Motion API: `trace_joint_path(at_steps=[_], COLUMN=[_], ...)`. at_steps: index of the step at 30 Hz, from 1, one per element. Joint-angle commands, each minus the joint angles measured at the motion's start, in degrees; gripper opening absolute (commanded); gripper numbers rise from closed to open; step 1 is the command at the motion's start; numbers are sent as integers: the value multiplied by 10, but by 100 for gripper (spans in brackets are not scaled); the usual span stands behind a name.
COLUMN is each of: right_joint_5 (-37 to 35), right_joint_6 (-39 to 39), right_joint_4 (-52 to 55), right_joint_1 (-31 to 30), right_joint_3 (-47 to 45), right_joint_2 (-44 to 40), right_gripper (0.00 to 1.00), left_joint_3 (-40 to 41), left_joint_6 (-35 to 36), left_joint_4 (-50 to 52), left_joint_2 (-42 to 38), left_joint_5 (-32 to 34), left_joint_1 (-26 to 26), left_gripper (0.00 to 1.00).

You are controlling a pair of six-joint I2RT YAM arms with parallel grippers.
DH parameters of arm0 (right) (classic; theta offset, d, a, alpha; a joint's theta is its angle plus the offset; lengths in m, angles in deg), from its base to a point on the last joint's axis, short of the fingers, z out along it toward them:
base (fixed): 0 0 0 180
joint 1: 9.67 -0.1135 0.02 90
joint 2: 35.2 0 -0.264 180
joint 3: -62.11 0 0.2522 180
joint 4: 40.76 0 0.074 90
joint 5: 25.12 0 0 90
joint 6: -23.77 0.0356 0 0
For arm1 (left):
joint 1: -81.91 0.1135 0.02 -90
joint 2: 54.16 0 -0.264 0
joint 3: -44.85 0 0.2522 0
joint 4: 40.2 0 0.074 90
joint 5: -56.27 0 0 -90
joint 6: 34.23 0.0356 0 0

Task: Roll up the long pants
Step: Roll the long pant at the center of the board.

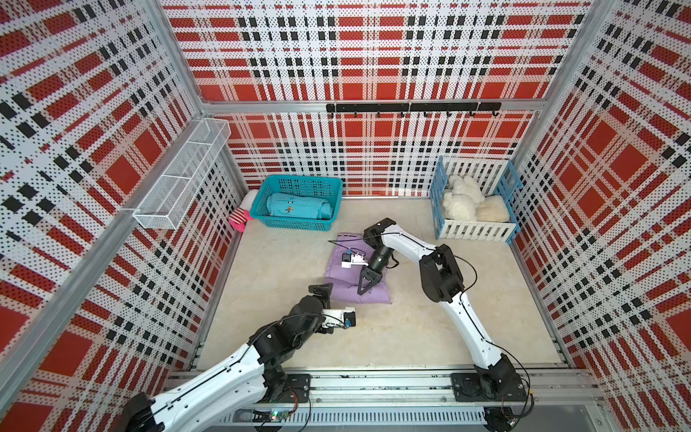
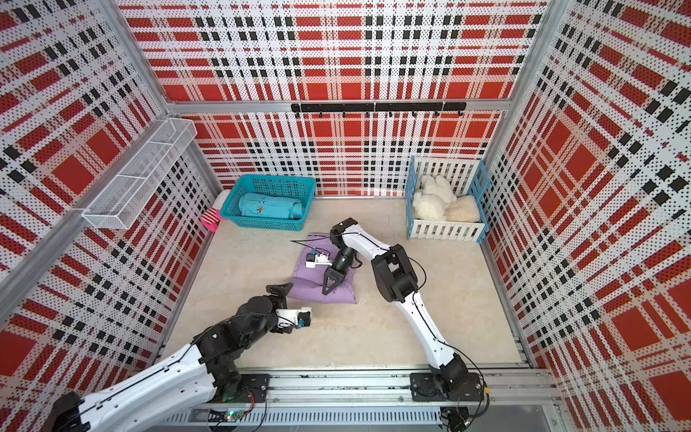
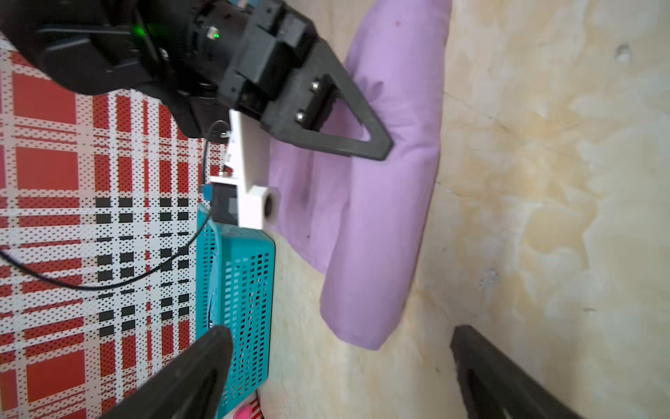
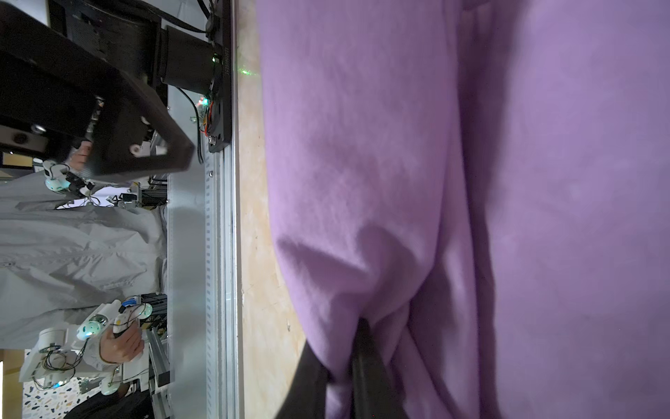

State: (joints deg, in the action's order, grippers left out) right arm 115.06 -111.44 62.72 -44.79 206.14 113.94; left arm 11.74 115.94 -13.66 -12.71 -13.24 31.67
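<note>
Pinching a fold of the long pants on the table with the right gripper, hovering just beside them with the left gripper spread wide.

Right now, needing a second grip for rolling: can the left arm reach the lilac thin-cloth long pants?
Probably yes: the open left gripper hovers beside the lilac long pants, with nothing between.

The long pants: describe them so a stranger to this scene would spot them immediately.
On the beige tabletop, look just in front of the teal basket by the back wall. The long pants lie there as a partly rolled lilac bundle, with the right gripper pinching the cloth. Nothing else is lilac: the rolled garment in the basket is teal.
</note>
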Motion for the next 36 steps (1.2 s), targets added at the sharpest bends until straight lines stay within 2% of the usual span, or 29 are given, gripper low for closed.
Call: trace_joint_path(at_steps=[1, 5, 9, 16, 22, 27, 30, 32, 36], right_joint_5=[-13, -10, -10, -10, -8, -2, -2, -5, -5], right_joint_6=[-11, -19, -24, -30, -26, -23, -19, -17, -20], right_joint_4=[-3, -3, -3, -3, -3, -5, -3, -3, -3], right_joint_1=[14, 19, 21, 23, 23, 25, 25, 25, 26], right_joint_3=[-6, -11, -21, -35, -34, -33, -27, -27, -34], right_joint_2=[24, 22, 18, 9, 5, 2, 7, 8, 4], right_gripper=[0, 0, 0, 0, 0, 0, 0, 0, 0], left_joint_3=[0, -34, -80, -82, -36, -14, -22, -21, -9], left_joint_6=[-54, -118, -174, -236, -183, -142, -161, -148, -110], left_joint_4=[-85, -70, -45, -48, -48, -87, -131, -160, -221], left_joint_2=[40, 110, 154, 135, 99, 182, 213, 230, 276], left_joint_5=[91, 98, 93, 74, 102, 240, 225, 213, 228], left_joint_1=[-45, -83, -85, -78, -93, -104, -105, -103, -97], left_gripper=[99, 99, 99, 99, 99, 99, 99, 99, 99])
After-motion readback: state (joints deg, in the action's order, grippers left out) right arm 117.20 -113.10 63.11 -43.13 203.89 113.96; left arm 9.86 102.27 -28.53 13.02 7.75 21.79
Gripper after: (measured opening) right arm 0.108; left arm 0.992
